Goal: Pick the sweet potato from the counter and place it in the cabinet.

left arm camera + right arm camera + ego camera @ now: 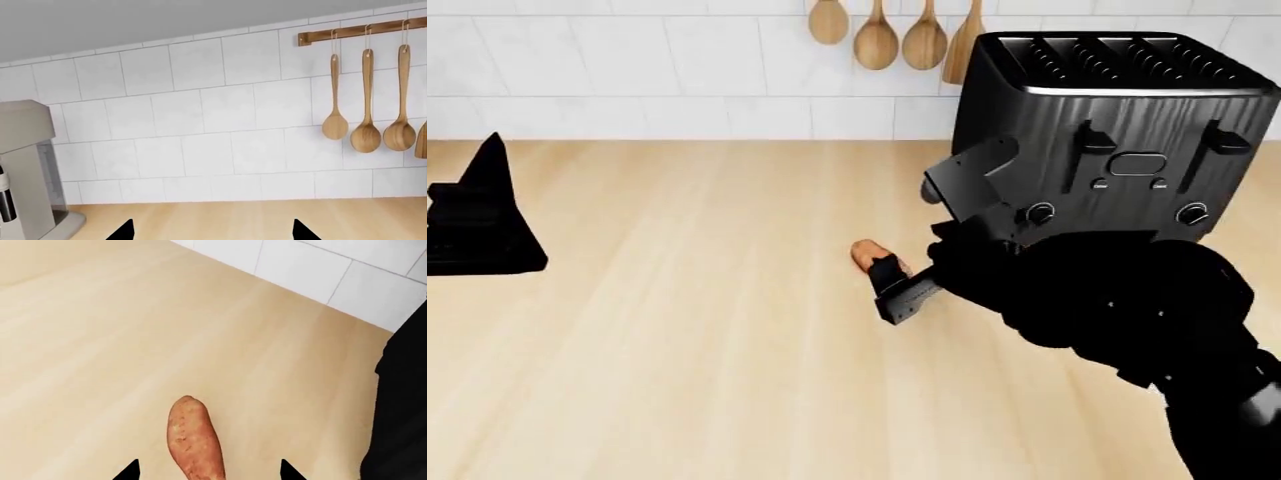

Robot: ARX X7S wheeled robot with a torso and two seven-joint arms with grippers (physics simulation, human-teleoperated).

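Observation:
The sweet potato is a small reddish-orange tuber lying on the light-wood counter just left of the black toaster. In the right wrist view the sweet potato lies between the two spread fingertips. My right gripper is open around it with a gap on each side; in the head view the right gripper sits over the tuber's near end. My left gripper is open and empty above the counter, facing the tiled wall; it shows at the left edge of the head view.
A black toaster stands at the back right, right behind my right arm. Wooden spoons hang on a rail on the white tiled wall. A grey coffee machine stands by the left gripper.

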